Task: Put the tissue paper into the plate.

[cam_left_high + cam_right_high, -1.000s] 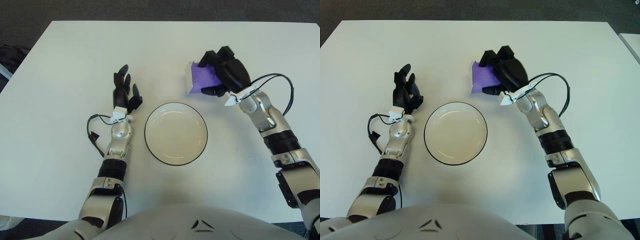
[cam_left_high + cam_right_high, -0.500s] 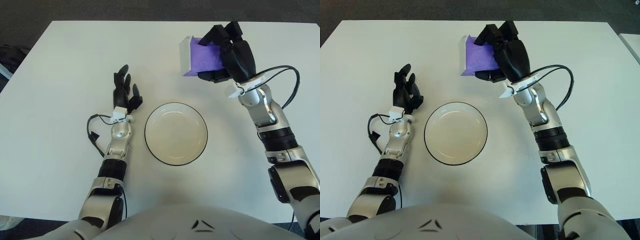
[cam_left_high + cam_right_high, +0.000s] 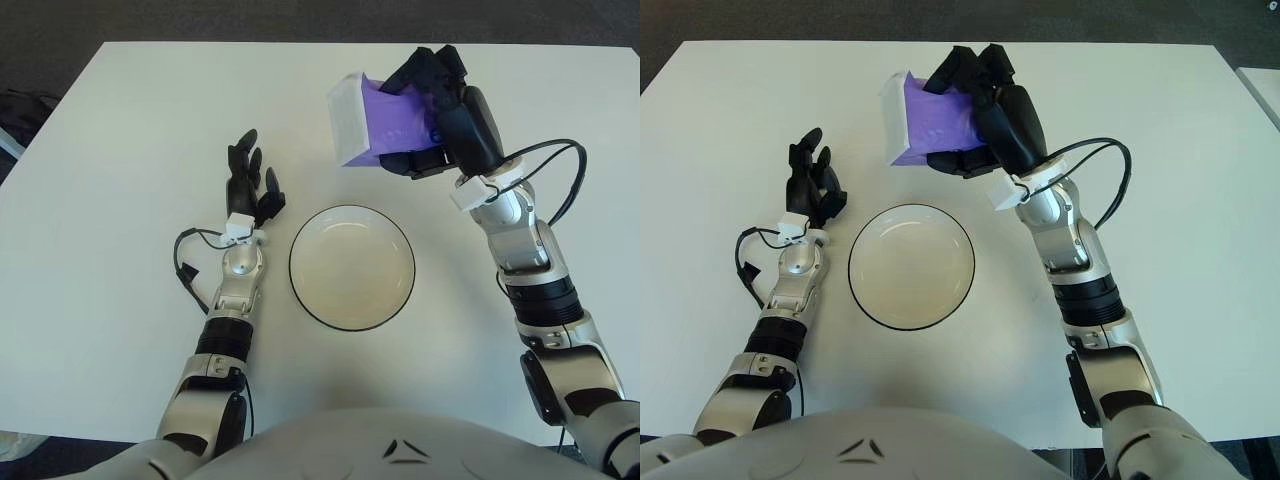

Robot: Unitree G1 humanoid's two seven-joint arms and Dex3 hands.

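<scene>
Our right hand point(image 3: 450, 110) gripped the tissue pack point(image 3: 365, 125) in the air at one o'clock of the empty plate point(image 3: 352, 267); placing remained. Our left hand point(image 3: 248, 185), fingers loose, showed at ten o'clock.

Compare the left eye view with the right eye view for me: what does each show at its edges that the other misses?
Only the left eye view shows a dark object off the table's left edge and a pale patch in the bottom-left corner. Only the right eye view shows a second white surface past the table's right edge. Both show the right hand gripping the purple tissue pack in the air beyond the plate, which holds nothing, and the left hand open, left of the plate on the white table.
</scene>
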